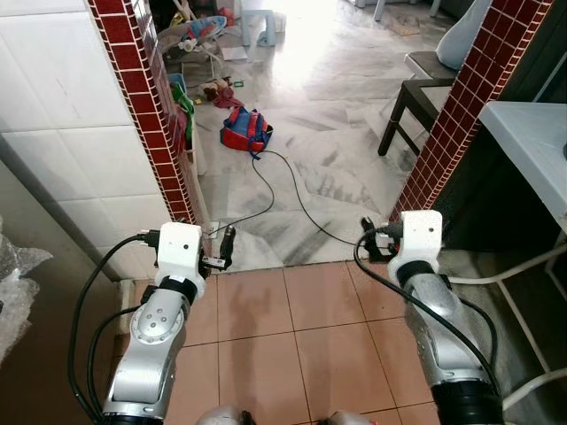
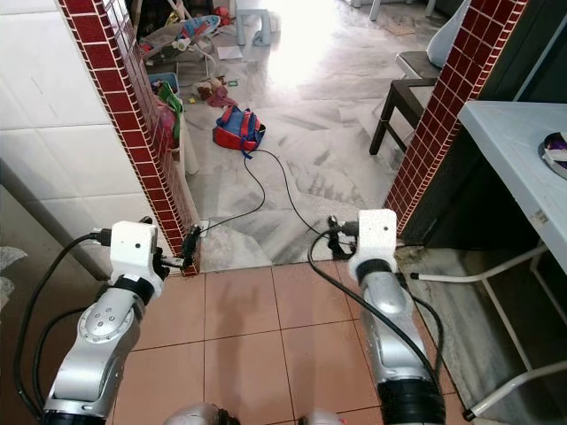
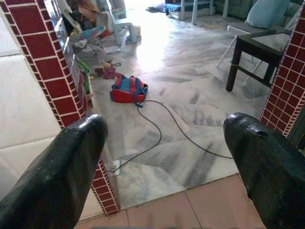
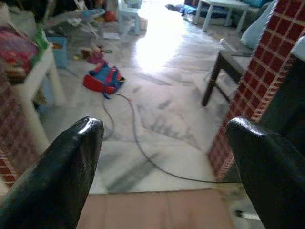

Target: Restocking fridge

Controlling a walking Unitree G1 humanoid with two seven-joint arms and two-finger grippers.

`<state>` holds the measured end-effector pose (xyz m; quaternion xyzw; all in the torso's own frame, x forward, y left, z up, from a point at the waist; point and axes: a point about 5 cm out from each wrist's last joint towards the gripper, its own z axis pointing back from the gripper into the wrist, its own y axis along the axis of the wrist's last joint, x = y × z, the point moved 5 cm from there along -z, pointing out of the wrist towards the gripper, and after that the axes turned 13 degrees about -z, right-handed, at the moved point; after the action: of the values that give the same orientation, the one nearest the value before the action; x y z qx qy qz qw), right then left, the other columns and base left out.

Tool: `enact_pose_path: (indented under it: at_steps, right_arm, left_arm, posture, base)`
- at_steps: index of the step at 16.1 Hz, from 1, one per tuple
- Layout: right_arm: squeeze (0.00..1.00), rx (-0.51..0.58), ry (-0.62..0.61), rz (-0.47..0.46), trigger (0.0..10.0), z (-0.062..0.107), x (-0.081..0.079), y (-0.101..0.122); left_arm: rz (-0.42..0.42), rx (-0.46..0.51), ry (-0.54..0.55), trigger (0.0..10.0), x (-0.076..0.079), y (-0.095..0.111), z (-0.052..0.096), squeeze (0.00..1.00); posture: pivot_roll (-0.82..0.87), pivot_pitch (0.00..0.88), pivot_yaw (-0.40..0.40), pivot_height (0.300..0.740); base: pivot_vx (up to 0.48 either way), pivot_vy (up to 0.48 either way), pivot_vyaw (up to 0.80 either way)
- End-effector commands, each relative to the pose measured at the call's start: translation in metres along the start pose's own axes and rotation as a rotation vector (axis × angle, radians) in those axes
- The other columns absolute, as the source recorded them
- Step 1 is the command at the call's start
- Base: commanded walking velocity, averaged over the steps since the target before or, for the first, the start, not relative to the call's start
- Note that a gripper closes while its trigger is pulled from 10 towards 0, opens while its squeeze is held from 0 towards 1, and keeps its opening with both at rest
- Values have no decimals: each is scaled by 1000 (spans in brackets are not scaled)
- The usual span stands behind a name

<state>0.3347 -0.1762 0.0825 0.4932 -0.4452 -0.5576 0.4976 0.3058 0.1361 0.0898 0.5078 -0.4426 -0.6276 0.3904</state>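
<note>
1. Both grippers empty: left gripper [image 3: 162,157] has its fingers spread wide with nothing between them, right gripper [image 4: 164,162] likewise parted and bare. Both arms are held forward at waist level, facing a doorway.
2. No fridge and no stock items can be made out; the task's things lie somewhere outside these pictures. Judged step: walking or searching, very early in the task.
3. To do it well, pass centred between the two brick pillars, keep elbows in, and step over or beside the cable so feet do not snag.
4. Marble floor [image 1: 337,168]: grey-veined, polished, strong glare, probably slippery. Largest surface ahead.
5. Terracotta tiles [image 1: 292,336]: matte square tiles underfoot, meeting the marble at the threshold.
6. White wall tiles [image 1: 62,124]: large, glossy, flat, on the left.
7. Left brick pillar [image 1: 146,106] and right brick pillar [image 1: 461,115]: small dark-red glazed tiles, hard corners.
8. Dark table [image 1: 416,97]: thin straight legs, beyond the right pillar.
9. Backpack [image 1: 245,130]: soft fabric, red and blue, slumped on the marble.
10. Black cable [image 1: 292,190]: thin, limp, curving across the marble from the backpack towards the threshold.
</note>
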Motion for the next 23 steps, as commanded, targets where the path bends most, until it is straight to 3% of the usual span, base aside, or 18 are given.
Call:
enact_pose_path:
  at_steps: [1, 3, 5, 7, 13, 15, 18, 21, 23]
  right_arm:
    - [0, 26, -9, 42, 10000, -1, -2, 7]
    - [0, 20, -48, -72, 10000, -2, -2, 4]
    - [0, 37, -67, -29, 10000, -3, 0, 7]
    - [0, -7, -62, -54, 10000, -2, 0, 1]
    - [0, 25, -3, 3, 10000, 0, -6, 6]
    - [0, 4, -4, -55, 10000, 0, -6, 2]
    - [0, -12, -13, -38, 10000, 2, -2, -2]
    - [0, -24, 7, -77, 10000, 3, -7, -5]
    - [0, -20, -6, -22, 10000, 3, -12, -6]
  left_arm:
    - [8, 2, -9, 10000, 3, -1, 0, 0]
    - [20, 18, -18, 10000, 6, 4, -3, 0]
    - [22, 18, -15, 10000, 5, 5, -4, 0]
    - [21, 16, -15, 10000, 5, 4, -3, 0]
    - [4, 0, 10, 10000, 7, 1, -3, 0]
    - [-9, 0, 6, 10000, 7, 2, -3, 0]
    - [-16, -2, 3, 10000, 8, 1, -4, 0]
    - [4, -7, -22, 10000, 11, -1, -1, 0]
    - [10, -8, -38, 10000, 13, -2, 0, 0]
  posture:
    - [1, 0, 16, 740]
    - [1, 0, 16, 740]
    - [0, 7, 17, 740]
    - [0, 4, 17, 740]
    - [0, 12, 17, 740]
    - [0, 16, 20, 740]
    - [0, 16, 20, 740]
    - [-5, 8, 20, 740]
    - [-6, 1, 17, 740]
  base:
    - [0, 0, 0]
    - [270, 0, 0]
    - [294, 309, 0]
    - [296, 308, 0]
    - [0, 0, 0]
    - [0, 0, 0]
    - [0, 0, 0]
    - [0, 0, 0]
    - [0, 0, 0]
